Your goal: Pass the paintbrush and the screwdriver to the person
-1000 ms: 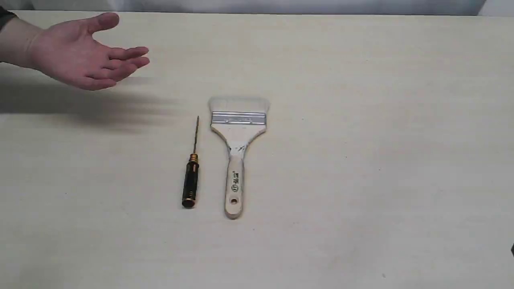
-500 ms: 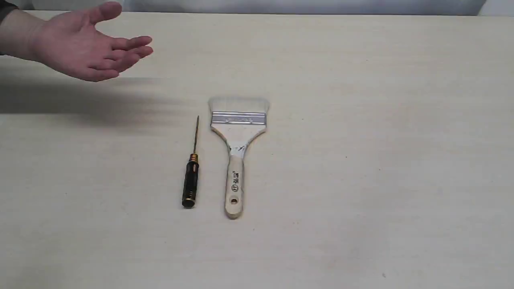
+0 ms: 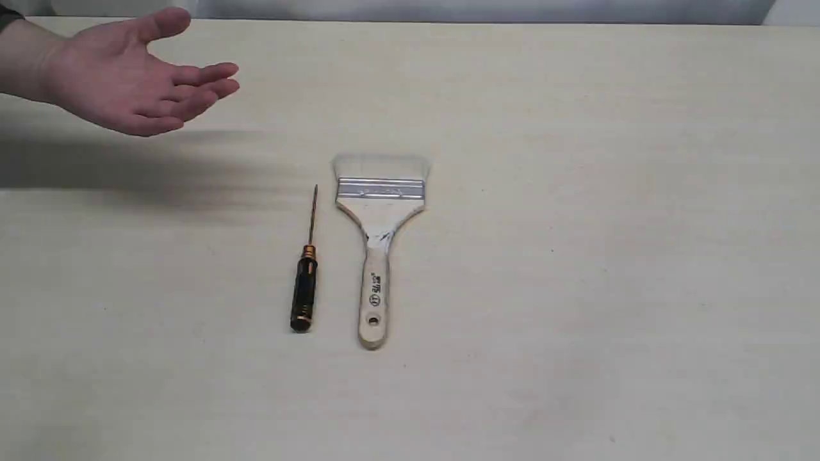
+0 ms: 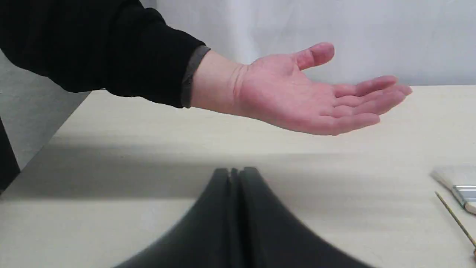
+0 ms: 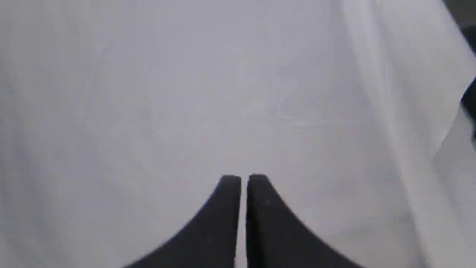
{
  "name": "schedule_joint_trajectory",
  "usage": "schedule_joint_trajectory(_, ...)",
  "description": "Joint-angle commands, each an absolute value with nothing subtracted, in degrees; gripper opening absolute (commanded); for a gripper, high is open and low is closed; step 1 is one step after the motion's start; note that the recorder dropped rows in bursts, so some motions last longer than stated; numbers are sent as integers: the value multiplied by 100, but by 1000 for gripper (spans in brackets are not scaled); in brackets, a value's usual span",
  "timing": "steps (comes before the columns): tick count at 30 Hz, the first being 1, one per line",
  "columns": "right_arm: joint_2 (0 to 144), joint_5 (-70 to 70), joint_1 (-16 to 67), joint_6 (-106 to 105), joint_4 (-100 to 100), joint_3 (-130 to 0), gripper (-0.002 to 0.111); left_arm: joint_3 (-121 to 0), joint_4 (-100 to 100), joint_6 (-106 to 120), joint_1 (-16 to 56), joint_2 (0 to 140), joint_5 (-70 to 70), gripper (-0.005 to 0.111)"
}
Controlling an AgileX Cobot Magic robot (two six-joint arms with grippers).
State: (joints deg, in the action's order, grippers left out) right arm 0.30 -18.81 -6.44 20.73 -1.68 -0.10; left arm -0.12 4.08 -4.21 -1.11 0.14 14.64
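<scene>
The paintbrush [image 3: 380, 242] lies flat mid-table, pale bristles toward the far edge, wooden handle toward the near edge. Just left of it and parallel lies the screwdriver [image 3: 305, 276], black handle near, thin shaft pointing away. The person's open hand [image 3: 128, 80] hovers palm-up over the far left of the table. In the left wrist view the person's hand [image 4: 297, 95] floats beyond my left gripper [image 4: 234, 172], whose fingers are pressed together and empty; the brush's bristles [image 4: 452, 175] and the screwdriver shaft [image 4: 455, 219] show at the edge. My right gripper [image 5: 243, 178] is shut and empty, facing a white backdrop. Neither gripper shows in the exterior view.
The pale wooden table [image 3: 608, 256] spreads wide to the right of the tools. A white curtain [image 5: 186, 93] hangs behind the table. The hand casts a broad shadow [image 3: 128, 173] on the table's left side.
The person's hand has bobbed slightly up and then a little down at the far left. A dark sliver at the right edge of the exterior view has gone. The tools have not moved.
</scene>
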Motion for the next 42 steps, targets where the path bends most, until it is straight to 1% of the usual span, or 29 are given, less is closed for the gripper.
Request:
schedule_joint_trajectory(1,0,-2223,-649,4081,272,0,4,0,406,-432,-64,0,1430,0)
schedule_joint_trajectory(9,0,-3666,-649,4287,339,0,4,0,406,-432,-64,0,1430,0)
schedule_joint_trajectory(14,0,-3773,-649,4287,221,0,4,0,382,-432,-64,0,1433,0)
schedule_joint_trajectory(17,0,-3647,-649,4569,-912,-16,4,0,382,-432,-64,0,1433,0)
schedule_joint_trajectory(21,98,-3730,-649,5954,-3068,-594,4,0,382,-432,-64,0,1433,0)
schedule_joint_trajectory(24,294,-4009,-649,6568,-3847,-1104,4,0,382,-432,-64,0,1433,0)
schedule_joint_trajectory(31,739,-4678,-649,7023,-4441,-1952,4,0,382,-432,-64,0,1433,0)
schedule_joint_trajectory(42,1311,-4677,-649,7065,-5000,-2215,4,0,395,-432,-64,0,1430,0)
